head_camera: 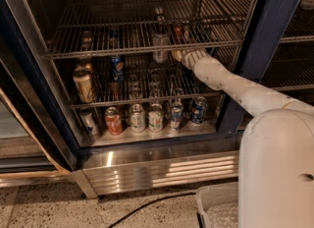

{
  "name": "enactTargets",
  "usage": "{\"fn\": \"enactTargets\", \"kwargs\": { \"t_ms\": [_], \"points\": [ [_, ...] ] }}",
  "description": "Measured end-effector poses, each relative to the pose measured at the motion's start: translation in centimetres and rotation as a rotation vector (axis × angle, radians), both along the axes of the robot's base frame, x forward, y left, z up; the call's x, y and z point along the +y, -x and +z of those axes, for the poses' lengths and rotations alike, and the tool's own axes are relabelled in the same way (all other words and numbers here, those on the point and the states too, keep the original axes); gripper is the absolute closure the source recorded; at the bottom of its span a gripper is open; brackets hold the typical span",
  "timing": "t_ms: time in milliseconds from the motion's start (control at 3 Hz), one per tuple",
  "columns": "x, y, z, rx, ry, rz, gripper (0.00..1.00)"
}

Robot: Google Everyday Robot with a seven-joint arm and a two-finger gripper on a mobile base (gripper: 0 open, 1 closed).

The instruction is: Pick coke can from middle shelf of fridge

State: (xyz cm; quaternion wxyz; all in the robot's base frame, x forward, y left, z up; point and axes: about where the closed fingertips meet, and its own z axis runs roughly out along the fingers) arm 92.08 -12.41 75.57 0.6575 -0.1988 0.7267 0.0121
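Note:
The fridge [162, 165] stands open with wire racks inside. The coke can [179, 32] is a small red can deep on the right, seen through the rods of the upper rack. My gripper [185, 55] reaches in under that upper rack, above the middle shelf [147, 100], and sits just below and in front of the coke can. The can's lower part is hidden behind the gripper and the rack's front rail. My white arm [235, 87] runs in from the right.
A silver can [159, 45] stands just left of the gripper. A blue Pepsi can [117, 68] and a tan can [83, 85] stand on the left. Several cans line the fridge floor, among them a red-orange one [114, 120]. A navy post [265, 35] flanks the arm. A white bin [216, 207] is below.

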Motion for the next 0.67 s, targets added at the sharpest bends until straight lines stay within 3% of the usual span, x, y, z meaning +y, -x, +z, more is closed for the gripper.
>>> {"fn": "enactTargets", "kwargs": {
  "t_ms": [333, 667],
  "points": [
    [0.3, -1.5, 0.8, -0.031, -0.007, -0.021, 0.46],
    [1.0, -2.9, 1.5, -0.058, -0.003, -0.029, 0.42]
  ]
}}
